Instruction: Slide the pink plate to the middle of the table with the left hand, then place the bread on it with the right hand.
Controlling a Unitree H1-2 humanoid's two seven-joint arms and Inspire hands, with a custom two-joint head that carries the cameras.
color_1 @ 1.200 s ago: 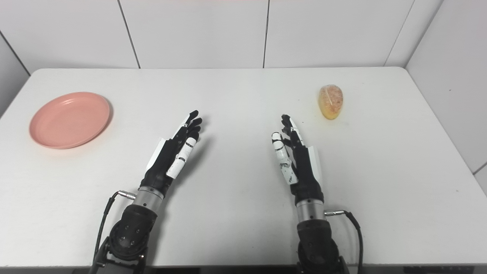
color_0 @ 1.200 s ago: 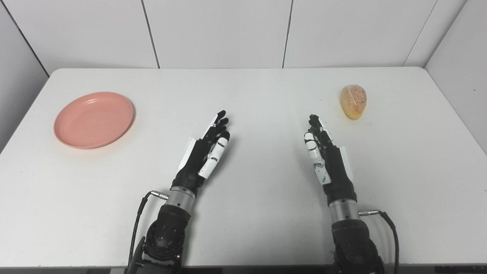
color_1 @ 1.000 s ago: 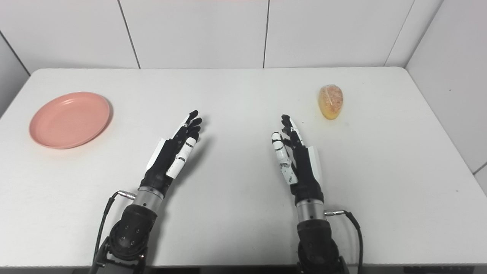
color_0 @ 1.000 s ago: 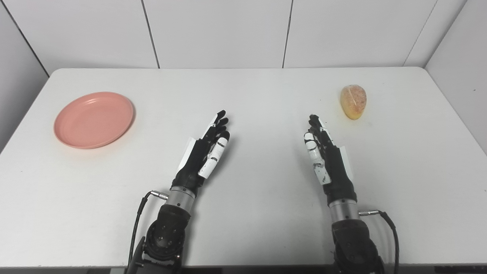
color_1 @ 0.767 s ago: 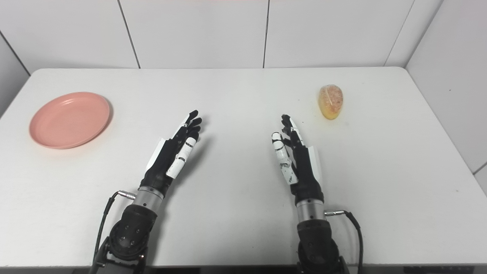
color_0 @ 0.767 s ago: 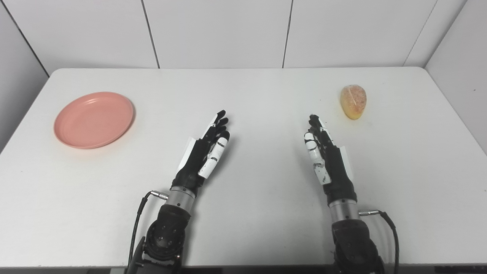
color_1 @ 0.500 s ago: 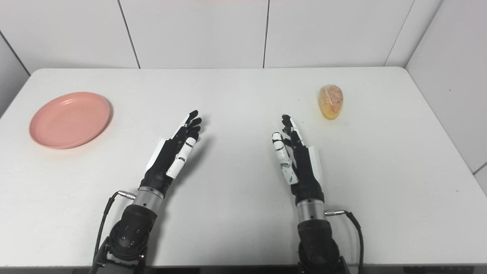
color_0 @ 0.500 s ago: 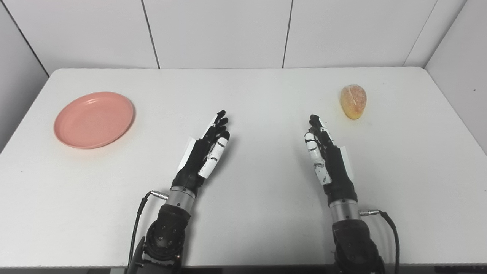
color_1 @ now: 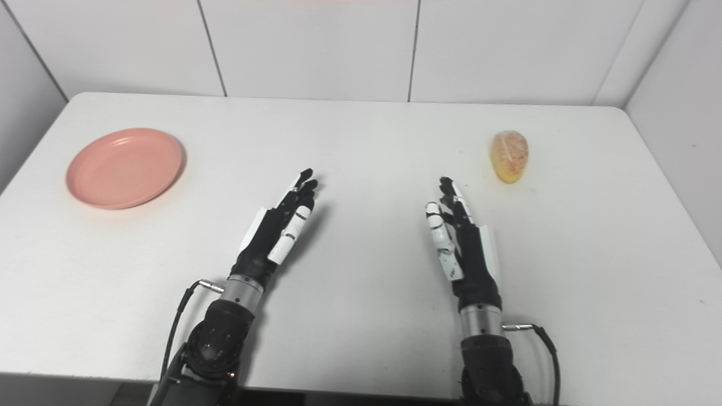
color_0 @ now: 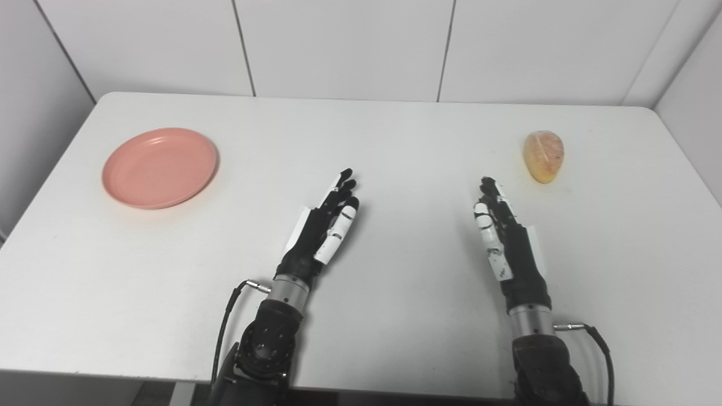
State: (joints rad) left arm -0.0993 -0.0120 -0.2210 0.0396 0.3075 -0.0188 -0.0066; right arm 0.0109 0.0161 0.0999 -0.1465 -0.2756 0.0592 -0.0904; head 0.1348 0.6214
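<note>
A pink plate [color_0: 159,167] lies flat at the far left of the white table [color_0: 395,141]. A small golden bread roll [color_0: 543,156] rests at the far right. My left hand [color_0: 323,225] hovers near the table's middle, fingers stretched out and open, well to the right of the plate. My right hand [color_0: 505,237] is also open with straight fingers, its tips a short way below and left of the bread. Neither hand touches anything.
White wall panels [color_0: 344,45] rise behind the table's far edge, and a side wall [color_0: 699,113] stands close on the right. The table's front edge [color_0: 113,375] runs near my forearms.
The whole picture has shifted right and tilted slightly clockwise, so the camera moved. Plate, bread and both hands keep their places on the table.
</note>
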